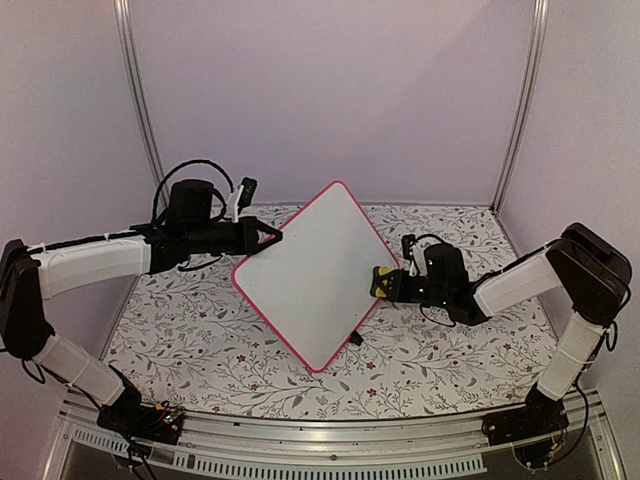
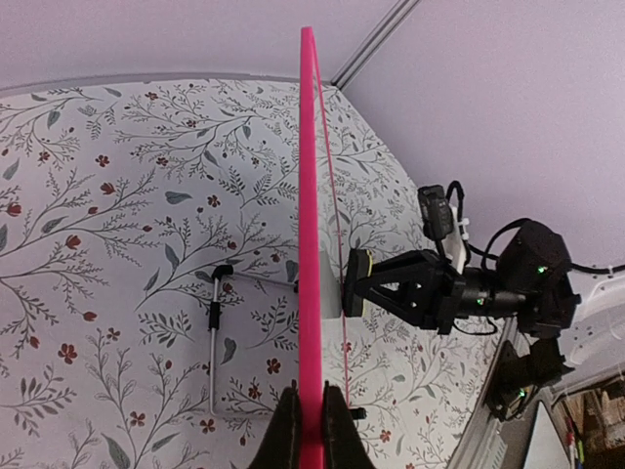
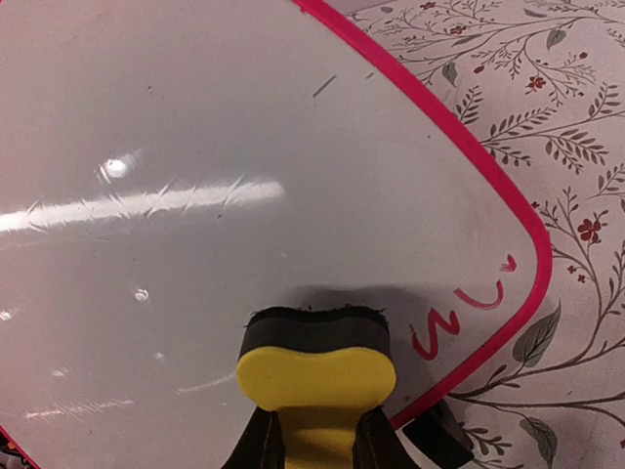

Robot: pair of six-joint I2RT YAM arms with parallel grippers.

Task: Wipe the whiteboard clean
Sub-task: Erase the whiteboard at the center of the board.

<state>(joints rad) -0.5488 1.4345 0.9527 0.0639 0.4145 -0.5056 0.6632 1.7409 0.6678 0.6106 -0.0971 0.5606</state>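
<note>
Three short red marks (image 3: 459, 311) show near one corner of the whiteboard (image 1: 315, 285). The left tool (image 1: 270, 238) pinches the board by its pink edge and holds it up over the flowered surface (image 1: 190, 340), one corner pointing down. The right tool (image 1: 392, 285) is clamped on a yellow eraser (image 3: 314, 366), whose dark felt seems to rest against the board just beside the marks. A good stroke would likely slide sideways toward that corner, felt flat and pressure modest, so the board does not twist in the left tool's grip.
</note>
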